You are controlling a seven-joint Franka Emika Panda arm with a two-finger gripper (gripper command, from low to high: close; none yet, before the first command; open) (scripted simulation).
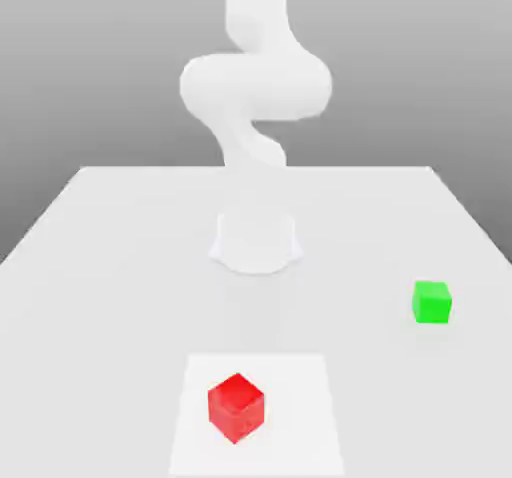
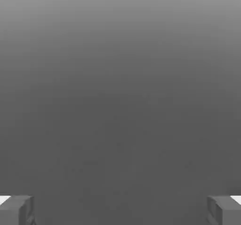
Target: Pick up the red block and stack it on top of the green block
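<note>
The red block is a small glossy cube standing on the white table, near its front edge and a little to the exterior view's left of centre. The green block is a slightly smaller cube, further back and towards the exterior view's right, well apart from the red one. In the hand view my gripper is open: its two grey fingertips stand far apart with nothing between them, and plain grey background lies beyond. My white arm rises folded above its base, far from both blocks.
The arm's round base sits at the middle of the table, behind both blocks. A lighter square patch marks the tabletop under the red block. The table's edges run off at both sides.
</note>
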